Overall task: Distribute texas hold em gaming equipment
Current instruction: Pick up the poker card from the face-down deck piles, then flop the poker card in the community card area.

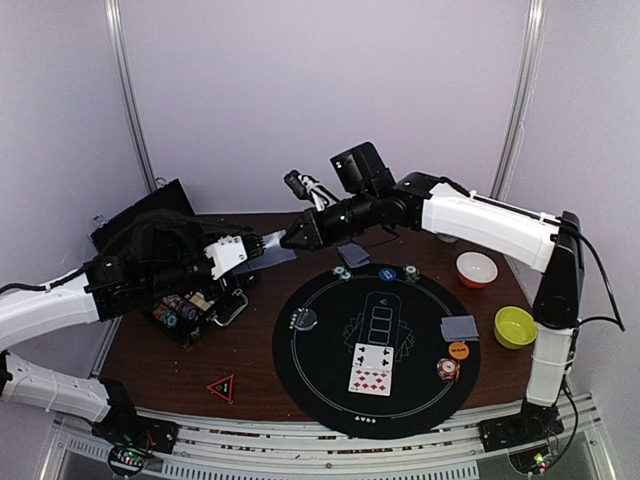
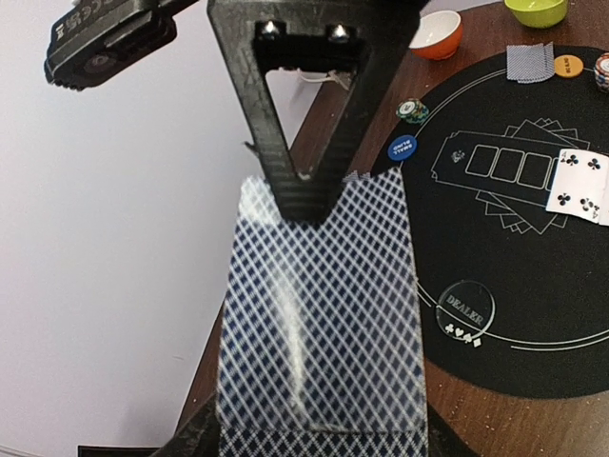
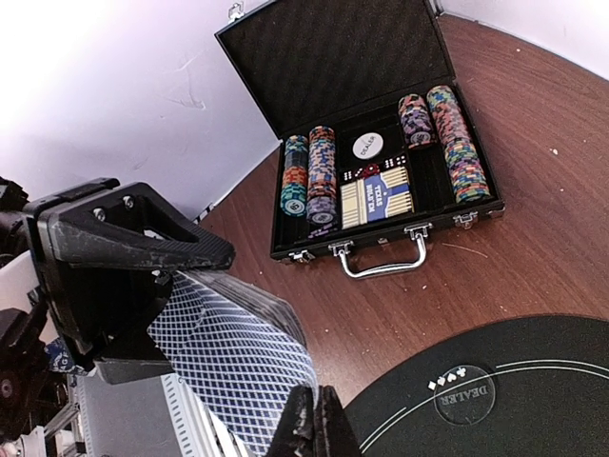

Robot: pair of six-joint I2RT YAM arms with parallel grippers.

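Table [image 1: 250, 350] edge: left hand [image 1: 258, 246] tight around deck [image 1: 277, 254], right hand [image 3: 314, 419] pinched onto top card [image 2: 324, 314].

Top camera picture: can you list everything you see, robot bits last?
poker mat: 1, black, table's middle
chip case: 1, black, open, left of mat
card deck: 1, blue-patterned backs, between the hands
face-up cards: at least 2, white, mat's near part
face-down cards: 2 small sets, grey-blue, by mat's far and right edges
poker chips: 3 spots on mat's rim, striped; more in case
buttons: 3; blue button far, orange button right, clear dealer button left
bowls: 2; orange bowl, green bowl, right of mat
triangle marker: 1, red-green, near left
left hand: holds deck
right hand: shut on deck's far end
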